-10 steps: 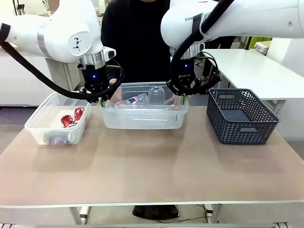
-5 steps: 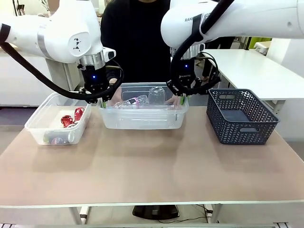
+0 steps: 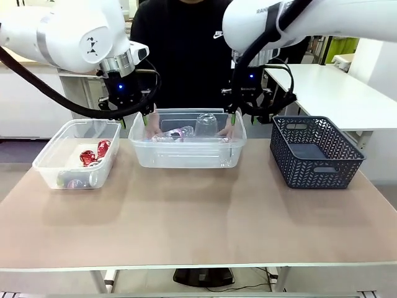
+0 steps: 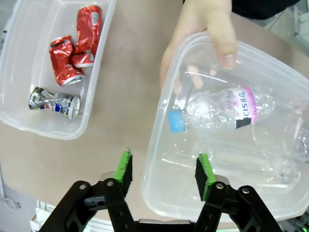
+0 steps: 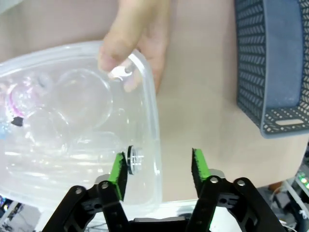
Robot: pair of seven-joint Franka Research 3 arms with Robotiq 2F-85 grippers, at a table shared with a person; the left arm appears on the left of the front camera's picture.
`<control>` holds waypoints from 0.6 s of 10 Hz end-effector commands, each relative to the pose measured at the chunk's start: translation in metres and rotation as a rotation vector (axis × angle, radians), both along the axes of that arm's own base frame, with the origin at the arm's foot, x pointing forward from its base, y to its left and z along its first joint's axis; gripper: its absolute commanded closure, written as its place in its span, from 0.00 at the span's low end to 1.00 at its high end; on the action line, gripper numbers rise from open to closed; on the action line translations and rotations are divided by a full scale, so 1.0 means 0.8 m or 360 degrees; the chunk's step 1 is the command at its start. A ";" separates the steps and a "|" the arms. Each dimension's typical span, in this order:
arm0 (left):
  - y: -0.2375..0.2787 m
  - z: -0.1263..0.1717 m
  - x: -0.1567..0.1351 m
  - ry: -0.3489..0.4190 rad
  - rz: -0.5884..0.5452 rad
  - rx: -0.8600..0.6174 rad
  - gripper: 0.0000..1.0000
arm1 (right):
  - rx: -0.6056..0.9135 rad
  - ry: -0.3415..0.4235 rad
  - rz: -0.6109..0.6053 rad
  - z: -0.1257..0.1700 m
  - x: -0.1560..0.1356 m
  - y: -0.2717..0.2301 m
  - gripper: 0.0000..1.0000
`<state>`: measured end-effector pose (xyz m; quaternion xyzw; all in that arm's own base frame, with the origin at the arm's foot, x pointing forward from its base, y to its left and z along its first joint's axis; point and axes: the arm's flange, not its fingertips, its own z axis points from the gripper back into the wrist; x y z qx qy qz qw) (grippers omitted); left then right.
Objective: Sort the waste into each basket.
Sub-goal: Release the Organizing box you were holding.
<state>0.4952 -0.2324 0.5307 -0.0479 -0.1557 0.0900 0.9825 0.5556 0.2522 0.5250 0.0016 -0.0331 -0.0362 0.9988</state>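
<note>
At the desk's far edge, I see my left gripper and right gripper with fingers spread, holding nothing, above the middle tub of bottles; red cans fill the left tub.

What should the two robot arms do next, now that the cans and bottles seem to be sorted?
Probably lift both arms up and back. The left gripper and right gripper hang open above the ends of the bottle tub, holding nothing, and the person's hands grip its rim. The crushed cans lie in the other clear tub. Nothing loose shows on the table.
</note>
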 end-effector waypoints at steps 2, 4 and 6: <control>0.019 -0.006 -0.015 -0.0050 -0.0037 -0.0030 0.00 | 0.0141 -0.0026 0.0036 -0.009 -0.021 -0.028 0.00; 0.017 -0.009 -0.014 -0.0051 -0.0064 -0.0057 0.00 | 0.0145 -0.0035 0.0017 -0.010 -0.022 -0.032 0.00; 0.018 -0.012 -0.015 -0.0038 -0.0095 -0.0078 0.00 | 0.0081 -0.0018 -0.0008 -0.016 -0.022 -0.026 0.00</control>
